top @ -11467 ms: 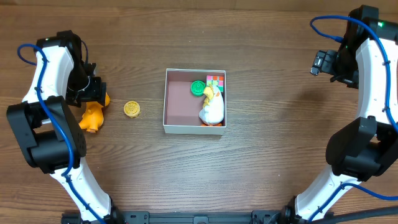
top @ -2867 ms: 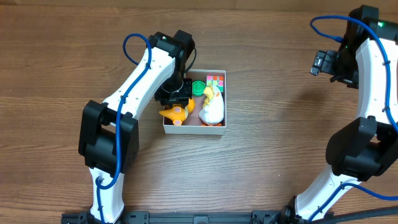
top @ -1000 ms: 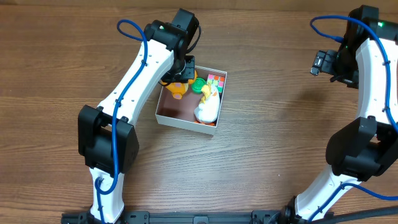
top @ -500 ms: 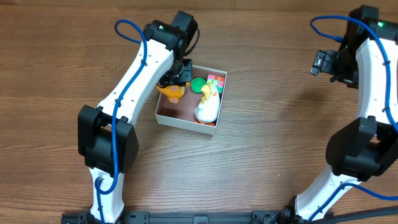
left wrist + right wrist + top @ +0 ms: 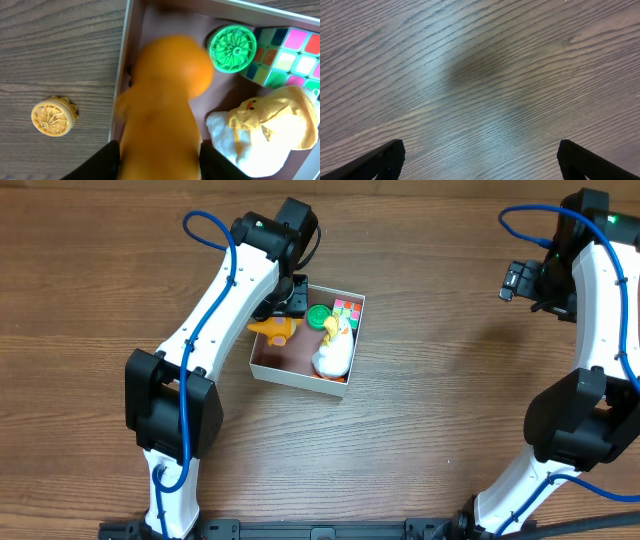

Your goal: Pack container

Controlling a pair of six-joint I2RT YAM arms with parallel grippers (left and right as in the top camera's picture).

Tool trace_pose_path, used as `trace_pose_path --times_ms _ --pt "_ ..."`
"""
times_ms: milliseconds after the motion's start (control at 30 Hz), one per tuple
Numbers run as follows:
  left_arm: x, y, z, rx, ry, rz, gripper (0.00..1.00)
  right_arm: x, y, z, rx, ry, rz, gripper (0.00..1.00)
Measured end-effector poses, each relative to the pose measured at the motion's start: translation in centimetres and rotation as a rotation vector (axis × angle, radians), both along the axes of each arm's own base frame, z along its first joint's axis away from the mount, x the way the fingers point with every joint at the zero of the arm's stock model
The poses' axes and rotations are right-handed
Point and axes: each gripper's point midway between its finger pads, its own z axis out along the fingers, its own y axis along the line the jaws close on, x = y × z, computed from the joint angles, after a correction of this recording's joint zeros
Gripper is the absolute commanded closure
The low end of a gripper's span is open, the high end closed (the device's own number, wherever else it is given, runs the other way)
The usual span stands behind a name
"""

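The container (image 5: 297, 381) is a shallow white-walled box, sitting slightly turned at mid-table. In it are a green disc (image 5: 319, 318), a colourful cube (image 5: 346, 310) and a white and yellow duck plush (image 5: 335, 350). An orange toy (image 5: 272, 328) hangs above the box's left side. My left gripper (image 5: 288, 298) still has it between its fingers. In the left wrist view the orange toy (image 5: 162, 110) is blurred between the parted black fingers (image 5: 111, 160), over the container wall (image 5: 118, 100). My right gripper (image 5: 480, 162) is open over bare wood.
A yellow ridged disc (image 5: 52, 116) lies on the table just outside the box's left wall. The left arm reaches across from the front left. The right arm (image 5: 590, 300) stands at the far right edge.
The left jaws have closed on the orange toy and carried it from the table to the box's left side. The right arm has stayed still.
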Motion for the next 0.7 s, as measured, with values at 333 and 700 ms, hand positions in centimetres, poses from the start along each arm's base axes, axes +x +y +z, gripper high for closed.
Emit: trace_pose_path --times_ms 333,700 --pt "0.2 -0.1 0.0 -0.001 -0.008 -0.009 0.41 0.0 0.0 0.0 -0.001 -0.001 0.000 0.00" --pt "-2.1 -1.4 0.7 -0.087 0.095 -0.100 0.56 0.0 0.0 0.0 -0.001 -0.001 0.000 0.00"
